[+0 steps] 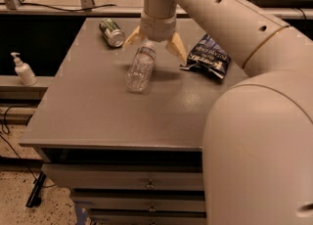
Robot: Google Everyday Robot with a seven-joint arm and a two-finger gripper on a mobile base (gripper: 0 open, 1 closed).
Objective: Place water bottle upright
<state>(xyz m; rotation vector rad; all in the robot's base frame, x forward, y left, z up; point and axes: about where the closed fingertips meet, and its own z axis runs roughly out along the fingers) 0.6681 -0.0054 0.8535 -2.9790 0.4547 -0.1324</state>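
Note:
The water bottle is a small clear ribbed plastic bottle lying on its side on the grey table, its neck end pointing toward the back. My gripper hangs just above the bottle's neck end, open, with its two tan fingers spread to either side of it. Nothing is held.
A green metal can lies on its side at the table's back left. A dark snack bag lies to the right of the gripper. A white pump dispenser bottle stands on a ledge left of the table. Drawers sit under the tabletop.

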